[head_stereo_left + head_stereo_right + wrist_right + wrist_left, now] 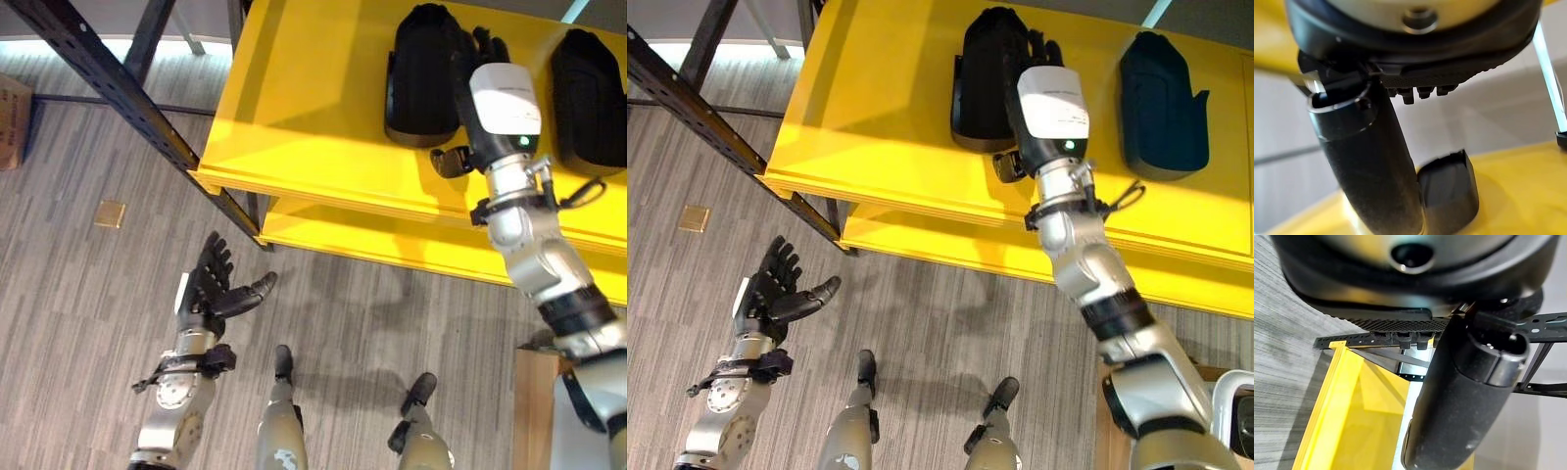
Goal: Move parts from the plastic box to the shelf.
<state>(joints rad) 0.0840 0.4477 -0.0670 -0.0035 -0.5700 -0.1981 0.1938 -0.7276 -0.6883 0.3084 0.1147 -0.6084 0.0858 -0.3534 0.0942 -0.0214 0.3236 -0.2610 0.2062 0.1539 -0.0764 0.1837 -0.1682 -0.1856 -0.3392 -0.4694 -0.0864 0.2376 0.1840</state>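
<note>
Two black moulded parts lie on the top board of the yellow shelf (pixel 313 88): one (pixel 421 78) toward the middle, the other (pixel 588 88) at the right. My right hand (pixel 487 47) reaches over the shelf, with its straight fingers just right of the middle part. In the right wrist view its thumb (pixel 1371 171) stands beside that part (pixel 1449 191) and nothing lies in its grasp. Well above the floor at the left, my left hand (pixel 211 284) is held open and empty, fingers spread.
A lower yellow board (pixel 372 240) juts out under the top one. A black metal brace (pixel 118 88) slants across the left. On the floor are a small tan square (pixel 110 213) and a cardboard box (pixel 12 117). A wooden block (pixel 534 411) stands at lower right.
</note>
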